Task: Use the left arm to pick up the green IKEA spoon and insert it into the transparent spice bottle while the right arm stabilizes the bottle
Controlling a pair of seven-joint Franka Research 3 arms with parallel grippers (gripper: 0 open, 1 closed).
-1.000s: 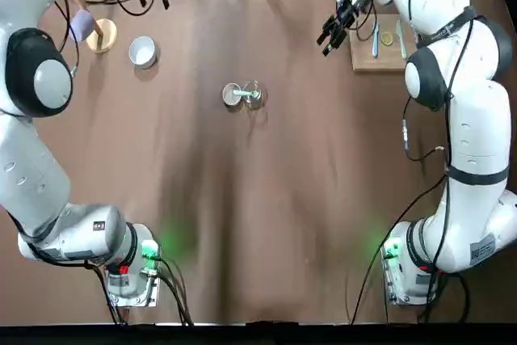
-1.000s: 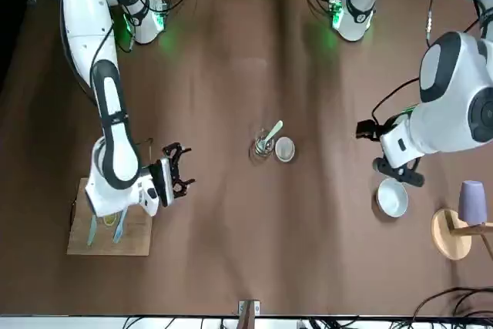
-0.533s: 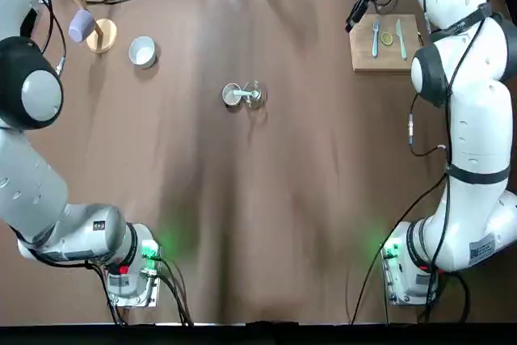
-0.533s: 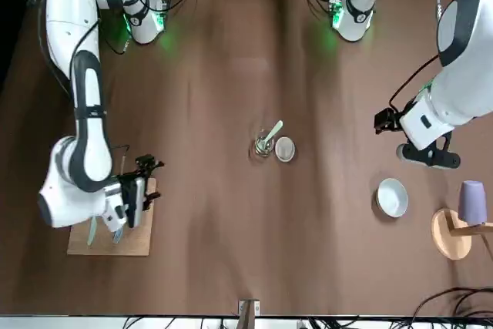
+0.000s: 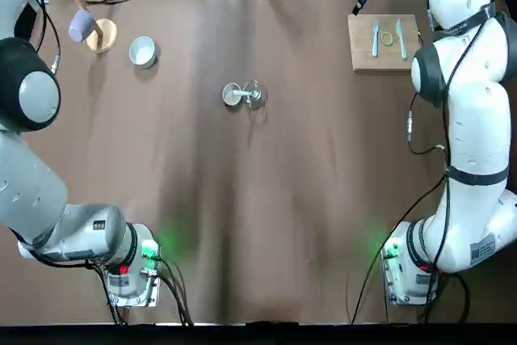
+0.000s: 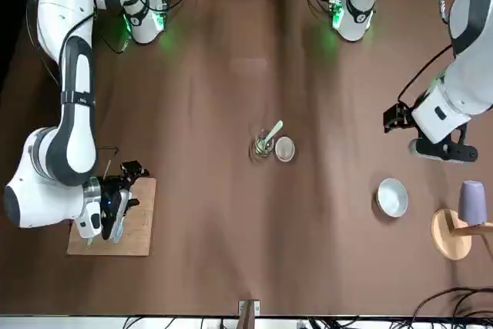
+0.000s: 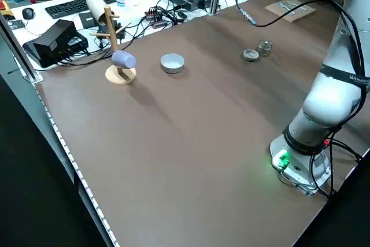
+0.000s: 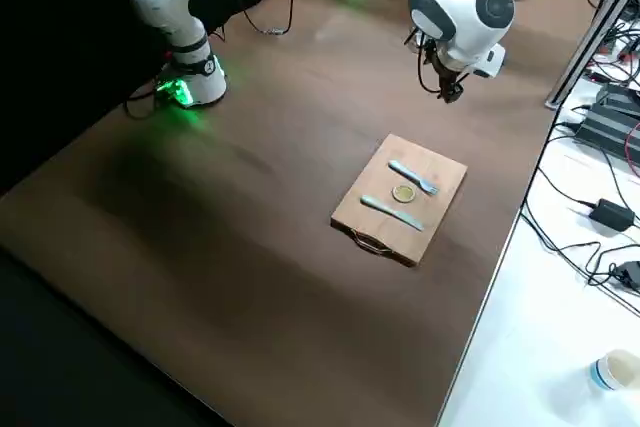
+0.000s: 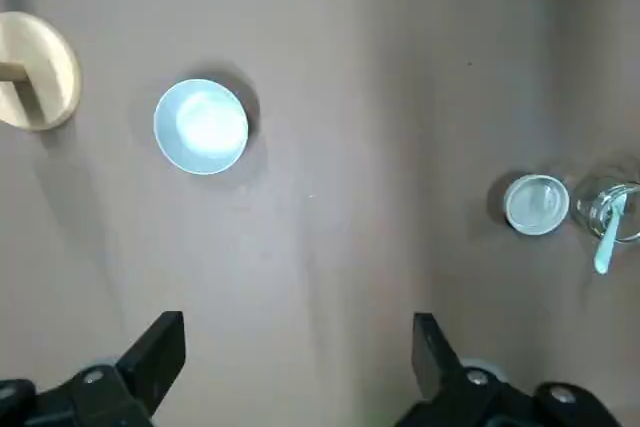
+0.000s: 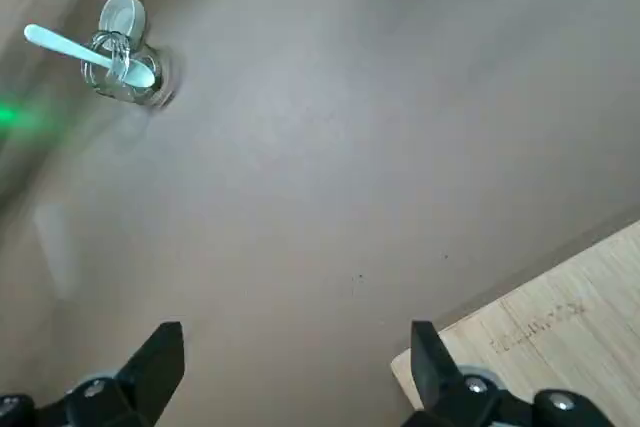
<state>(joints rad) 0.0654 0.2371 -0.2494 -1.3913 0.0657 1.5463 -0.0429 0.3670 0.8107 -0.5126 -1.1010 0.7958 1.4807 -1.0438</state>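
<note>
The pale green spoon stands tilted inside the transparent spice bottle at the table's middle, its handle sticking out over the rim. In the front view the spoon leans out of the bottle. No gripper touches either. My left gripper hangs high above the table's far left, open and empty, also seen as the left gripper near the bowl. My right gripper is open and empty too, raised by the far right, beside the wooden board as the right gripper.
A small white round dish sits touching or just beside the bottle. A wooden board at the far right carries a fork, a knife and a small yellow disc. A white bowl and a mug stand with a lilac cup occupy the far left.
Both arms have pulled back and risen, the right gripper toward the board's far corner, the left one toward the far left. Spoon and bottle have not moved.
</note>
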